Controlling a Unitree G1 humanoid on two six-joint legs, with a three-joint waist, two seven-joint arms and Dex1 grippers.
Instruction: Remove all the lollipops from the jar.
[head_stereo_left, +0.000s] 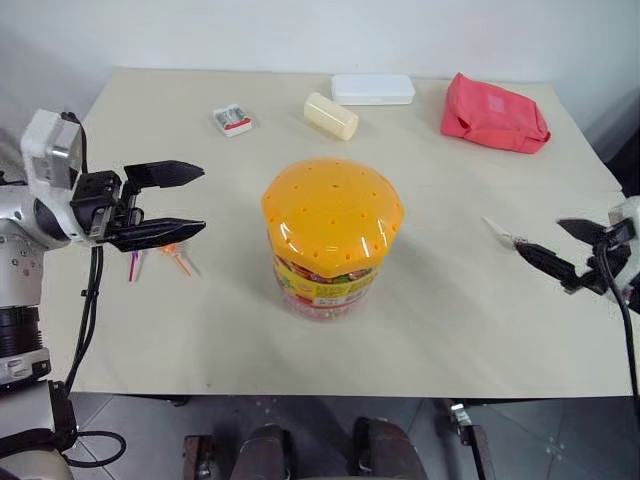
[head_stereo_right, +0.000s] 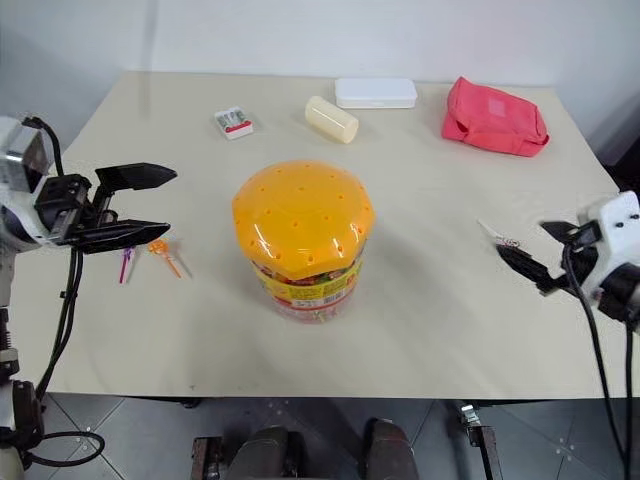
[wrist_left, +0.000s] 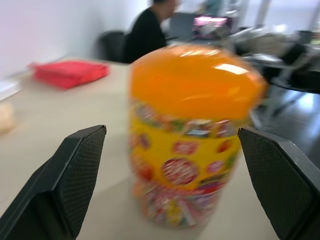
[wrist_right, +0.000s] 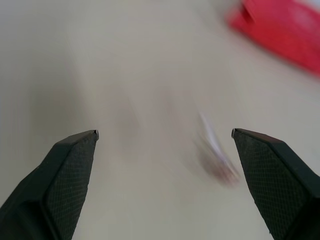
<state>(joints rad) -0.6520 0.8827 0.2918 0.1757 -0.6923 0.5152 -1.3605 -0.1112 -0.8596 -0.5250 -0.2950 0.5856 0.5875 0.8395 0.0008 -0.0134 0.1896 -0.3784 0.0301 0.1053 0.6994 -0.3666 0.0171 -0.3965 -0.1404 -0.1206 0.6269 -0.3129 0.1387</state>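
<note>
Three lollipops lie out on the table (head_stereo_left: 450, 330): two (head_stereo_right: 158, 248) at nine o'clock of the jar (head_stereo_left: 330, 240) under the left gripper (head_stereo_left: 165, 205), one (head_stereo_right: 505, 240) at three o'clock beside the right gripper (head_stereo_right: 535, 255). Both grippers are spread and empty. I'd say check the jar's holes before backing off; past it, a white box (head_stereo_left: 372, 89).
</note>
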